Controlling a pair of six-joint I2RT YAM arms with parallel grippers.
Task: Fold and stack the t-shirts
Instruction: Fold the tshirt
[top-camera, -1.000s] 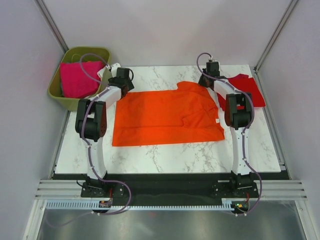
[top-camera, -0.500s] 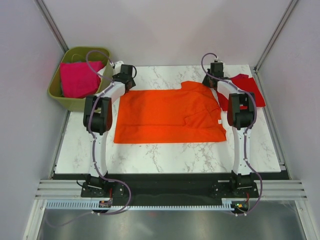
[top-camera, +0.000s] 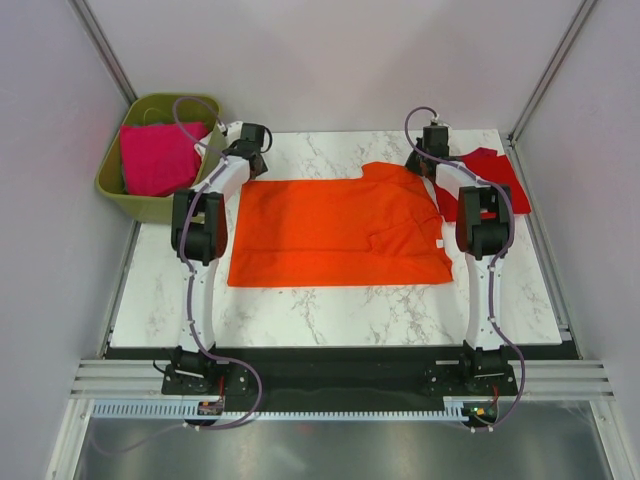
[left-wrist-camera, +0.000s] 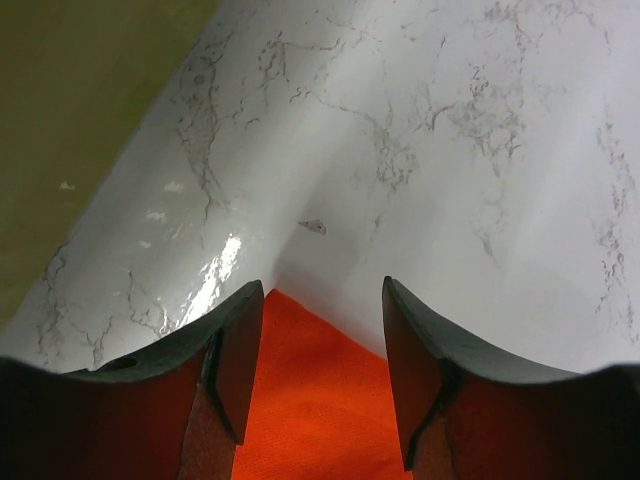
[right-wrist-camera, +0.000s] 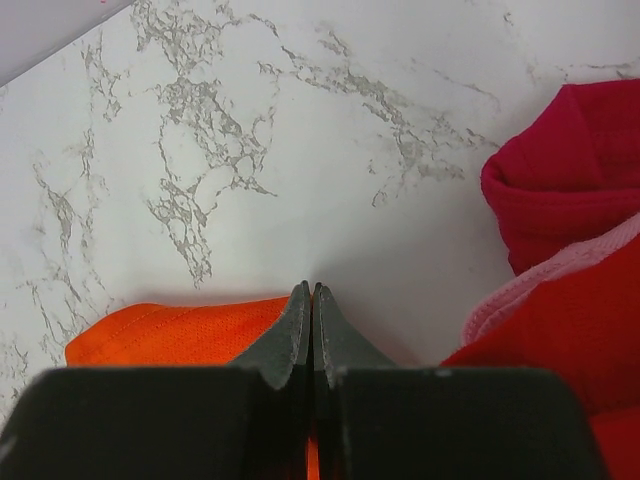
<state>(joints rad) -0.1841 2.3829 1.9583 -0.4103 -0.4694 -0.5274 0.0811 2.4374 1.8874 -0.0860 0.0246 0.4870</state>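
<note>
Taking 12 o'clock as the far side of the white marble-patterned table (top-camera: 330, 310), the bright orange short-sleeved cloth t-shirt (top-camera: 330, 235) lies flat at its centre. Its long axis runs from 9 to 3 o'clock. A sleeve juts toward 1 o'clock at the right end, so I judge the neck end points to 3 o'clock and the hem to 9. Your right gripper (right-wrist-camera: 312, 290) sits on that far right corner with its fingers pressed together. A sliver of orange shows between them, so it appears to pinch the edge. Your left gripper (left-wrist-camera: 322, 300) is at the far left corner, fingers parted, with the orange point of cloth lying between them but not clamped. Ease it a little further over the corner before closing, so you catch a good bite and every layer rather than just the tip. Then raise both corners together and level, hold the far edge taut between the hands, and carry it toward 6 o'clock so it lands square on the near edge. Steer clear of the crumpled red cloth t-shirt (top-camera: 495, 180) just beside the right gripper at 2 o'clock. The magenta pink cloth t-shirt (top-camera: 155, 155) waits in the olive-green plastic bin (top-camera: 150, 207) at 10 o'clock.
</note>
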